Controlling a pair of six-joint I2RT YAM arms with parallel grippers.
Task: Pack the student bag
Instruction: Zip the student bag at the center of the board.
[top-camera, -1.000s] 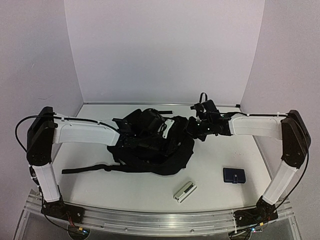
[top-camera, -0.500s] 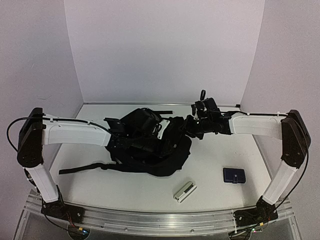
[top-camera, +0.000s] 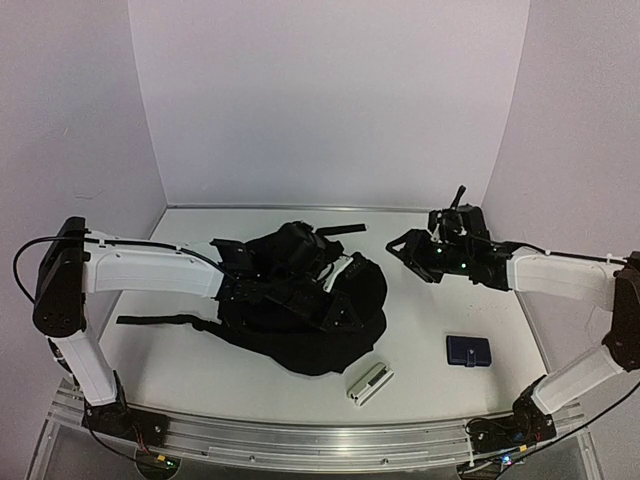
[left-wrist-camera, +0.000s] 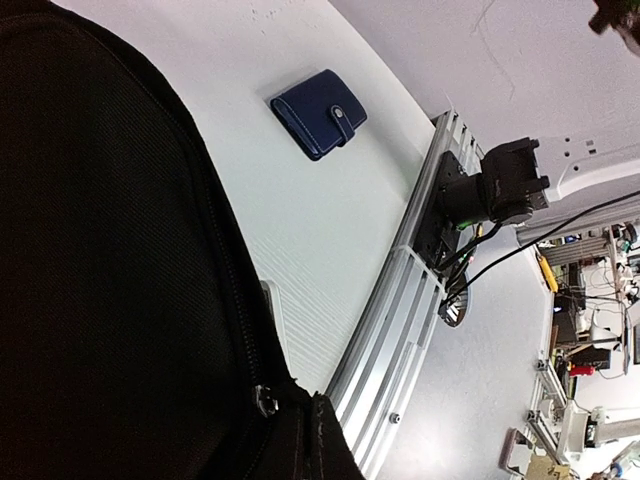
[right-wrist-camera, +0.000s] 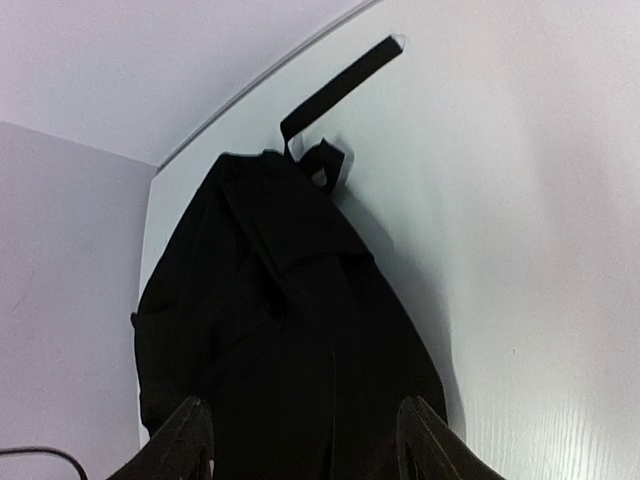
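The student bag (top-camera: 300, 320) is a big black fabric backpack slumped mid-table. It fills the left of the left wrist view (left-wrist-camera: 110, 260) and the middle of the right wrist view (right-wrist-camera: 280, 330). My left gripper (top-camera: 332, 296) lies on top of the bag, shut on a fold of fabric beside a zipper pull (left-wrist-camera: 264, 400); its fingertips are hidden. My right gripper (top-camera: 402, 252) hovers to the bag's right, clear of it. It is open (right-wrist-camera: 305, 440), with nothing between the fingers.
A dark-blue wallet-like pouch (top-camera: 469, 350) (left-wrist-camera: 318, 112) lies at the front right. A small white-grey case (top-camera: 370, 382) sits near the front edge below the bag. One bag strap (top-camera: 340, 229) (right-wrist-camera: 340, 85) trails toward the back wall, another strap (top-camera: 160, 320) to the left.
My right gripper has opened, let go of the bag and pulled back to the right. The bag has settled lower and flatter, while the left gripper stays shut on it.
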